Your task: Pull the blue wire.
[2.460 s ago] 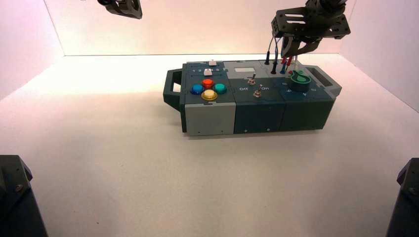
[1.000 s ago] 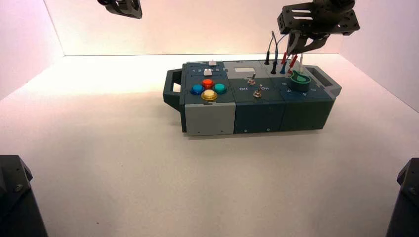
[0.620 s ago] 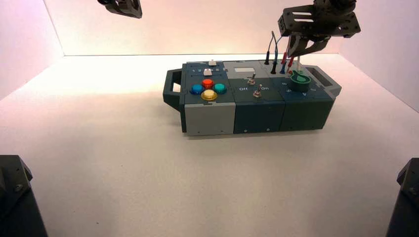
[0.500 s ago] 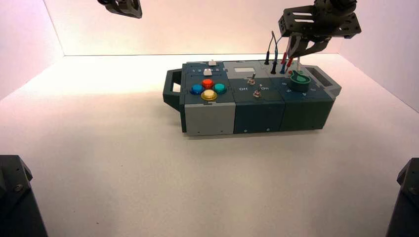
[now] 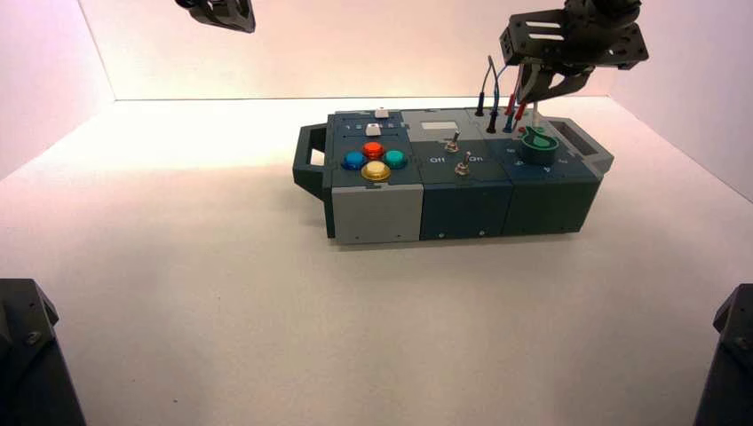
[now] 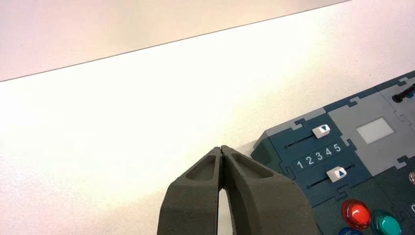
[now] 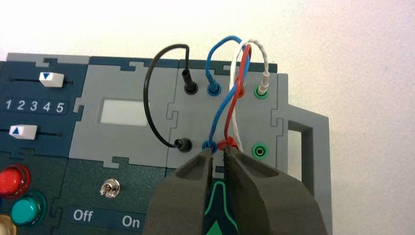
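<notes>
Beyond the green knob [image 5: 538, 148], the right gripper [image 7: 218, 149] is held over the sockets, its jaws parted by a narrow gap. The blue wire [image 7: 219, 115] is seated at both ends in blue sockets beyond the knob — its nearer end just beside the jaws. The red wire [image 7: 238, 98] is looped close by, and farther left of the knob the black wire [image 7: 147, 93] is plugged in at both ends. The left gripper [image 6: 221, 148] is parked well to the knob's left — jaws closed.
</notes>
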You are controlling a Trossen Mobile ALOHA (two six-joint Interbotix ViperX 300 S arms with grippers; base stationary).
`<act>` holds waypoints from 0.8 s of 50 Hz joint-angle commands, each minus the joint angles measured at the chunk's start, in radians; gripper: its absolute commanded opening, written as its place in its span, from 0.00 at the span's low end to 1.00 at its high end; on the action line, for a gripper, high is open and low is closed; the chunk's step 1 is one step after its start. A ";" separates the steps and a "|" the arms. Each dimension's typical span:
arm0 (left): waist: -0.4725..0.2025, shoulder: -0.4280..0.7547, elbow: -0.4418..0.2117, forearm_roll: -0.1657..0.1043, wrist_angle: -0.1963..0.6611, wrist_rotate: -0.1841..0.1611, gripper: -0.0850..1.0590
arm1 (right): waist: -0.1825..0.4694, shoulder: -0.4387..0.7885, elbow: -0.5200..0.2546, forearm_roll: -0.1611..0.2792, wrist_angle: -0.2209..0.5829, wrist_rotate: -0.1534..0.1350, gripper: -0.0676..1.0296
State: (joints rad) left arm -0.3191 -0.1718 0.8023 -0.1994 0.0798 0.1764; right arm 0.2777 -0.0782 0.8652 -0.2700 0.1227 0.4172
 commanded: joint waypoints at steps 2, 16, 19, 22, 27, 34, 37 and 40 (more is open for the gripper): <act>0.006 -0.026 -0.020 0.002 -0.003 0.006 0.05 | 0.002 -0.012 -0.028 0.008 -0.009 0.002 0.19; 0.006 -0.026 -0.020 0.002 -0.003 0.006 0.05 | 0.002 0.023 -0.028 0.017 -0.034 0.005 0.19; 0.006 -0.026 -0.020 0.002 -0.003 0.006 0.05 | 0.002 0.034 -0.035 0.017 -0.037 0.005 0.19; 0.006 -0.028 -0.018 0.002 -0.003 0.005 0.05 | 0.002 0.043 -0.041 0.015 -0.040 0.003 0.19; 0.006 -0.026 -0.018 0.002 -0.005 0.006 0.05 | 0.002 0.057 -0.055 0.015 -0.040 0.003 0.19; 0.006 -0.026 -0.015 0.002 -0.003 0.006 0.05 | 0.002 0.066 -0.080 0.009 -0.040 0.000 0.19; 0.006 -0.026 -0.014 0.002 -0.003 0.006 0.05 | 0.000 0.066 -0.084 0.006 -0.040 0.000 0.19; 0.006 -0.026 -0.014 0.002 -0.005 0.006 0.05 | -0.003 0.066 -0.092 0.003 -0.038 -0.002 0.19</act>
State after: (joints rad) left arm -0.3191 -0.1718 0.8007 -0.1994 0.0813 0.1764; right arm 0.2792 0.0015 0.8038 -0.2592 0.0920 0.4188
